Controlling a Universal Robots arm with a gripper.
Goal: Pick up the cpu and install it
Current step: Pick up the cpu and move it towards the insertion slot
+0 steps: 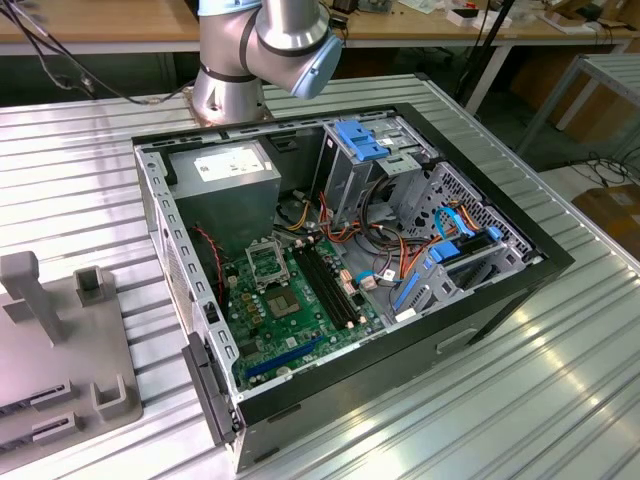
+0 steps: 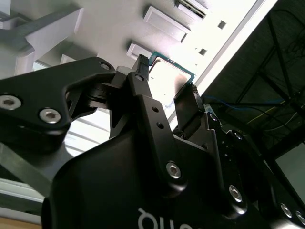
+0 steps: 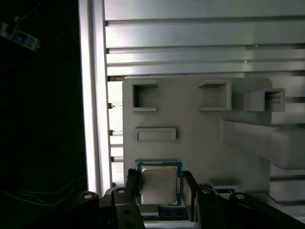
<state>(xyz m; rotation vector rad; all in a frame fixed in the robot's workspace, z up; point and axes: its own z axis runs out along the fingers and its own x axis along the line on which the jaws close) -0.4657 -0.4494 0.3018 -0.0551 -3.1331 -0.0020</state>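
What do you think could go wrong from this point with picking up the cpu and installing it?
1. The cpu is thin and flat, sitting within the gripper over the grey holder plate; an off-centre hold might tilt or drop it.
2. The socket sits deep inside the case, close to loose cables; the arm could snag them on the way in.

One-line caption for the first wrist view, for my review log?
Gripper shut on the cpu from two sides, over the grey fixture plate on the ribbed metal table.
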